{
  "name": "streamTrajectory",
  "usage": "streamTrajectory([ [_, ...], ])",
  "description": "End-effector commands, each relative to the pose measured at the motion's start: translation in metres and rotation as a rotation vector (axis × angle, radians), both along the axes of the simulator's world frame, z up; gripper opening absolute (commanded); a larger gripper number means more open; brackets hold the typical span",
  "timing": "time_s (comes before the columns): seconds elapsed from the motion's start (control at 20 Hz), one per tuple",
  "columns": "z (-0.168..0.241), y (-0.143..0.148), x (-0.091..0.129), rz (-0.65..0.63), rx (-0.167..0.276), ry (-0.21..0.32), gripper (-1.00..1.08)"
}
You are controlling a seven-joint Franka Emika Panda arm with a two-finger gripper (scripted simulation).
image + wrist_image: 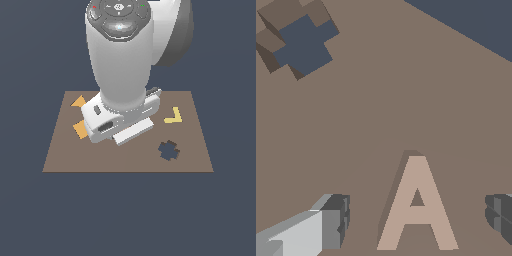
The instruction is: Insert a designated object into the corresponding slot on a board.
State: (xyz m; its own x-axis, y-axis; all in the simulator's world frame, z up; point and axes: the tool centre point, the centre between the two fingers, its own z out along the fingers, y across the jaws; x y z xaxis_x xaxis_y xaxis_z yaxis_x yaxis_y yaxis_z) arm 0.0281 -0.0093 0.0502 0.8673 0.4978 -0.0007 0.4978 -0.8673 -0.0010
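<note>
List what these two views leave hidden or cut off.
- A-shaped slot: seen in neither view; the arm may cover it in the exterior view.
- A-shaped piece: hidden behind the arm in the exterior view.
- Hand: one finger cut by the wrist view's edge.
- Orange square: partly behind the hand.

Tan A piece — flat on board

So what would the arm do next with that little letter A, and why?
Probably lower the open fingers around the A piece. In the wrist view it lies flat on the board between the two open fingertips, neither touching it, so the gripper looks lined up to grasp it.
</note>
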Motion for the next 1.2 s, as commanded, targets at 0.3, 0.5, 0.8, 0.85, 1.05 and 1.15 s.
streamTrajectory([
  [0.3,-0.019,0.000,0.001,0.005,-0.001,-0.001,1.00],
  [0.5,-0.020,0.000,0.001,0.005,-0.001,-0.001,-1.00],
  [0.8,-0.020,0.000,0.001,0.005,-0.001,-0.001,-1.00],
  [0.85,-0.020,0.000,0.001,0.005,-0.001,-0.001,-1.00],
  [1.05,-0.018,0.000,0.001,0.005,-0.001,-0.001,-1.00],
  [1.15,-0.015,0.000,0.001,0.005,-0.001,-0.001,-1.00],
])
